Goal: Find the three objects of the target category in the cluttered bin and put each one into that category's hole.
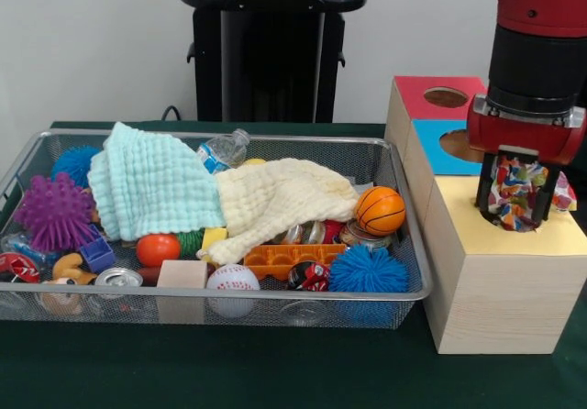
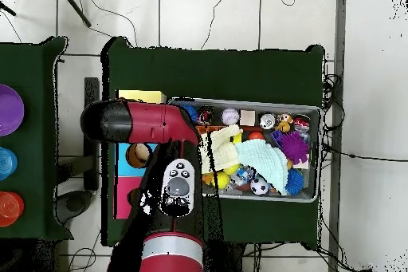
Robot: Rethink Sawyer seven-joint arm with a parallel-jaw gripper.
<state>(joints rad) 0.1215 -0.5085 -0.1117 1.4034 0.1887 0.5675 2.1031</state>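
Note:
My gripper (image 1: 515,215) hangs over the yellow-topped wooden box (image 1: 500,281) at the right. It is shut on a white fabric piece with bright dots (image 1: 512,187), held low over the yellow top. The fabric and the fingers hide the round hole. A bit of dotted fabric (image 1: 562,193) also shows just right of the fingers. The wire mesh bin (image 1: 229,294) stands to the left, full of clutter. No other dotted piece shows in it. In the overhead view the arm (image 2: 143,122) covers the gripper and most of the yellow top (image 2: 142,96).
In the bin a mint-green towel (image 1: 151,189) and a cream-yellow towel (image 1: 284,203) lie over balls, cans and toys, among them an orange basketball (image 1: 380,210). The blue-topped box (image 1: 436,148) and the red-topped box (image 1: 426,97) stand behind the yellow one.

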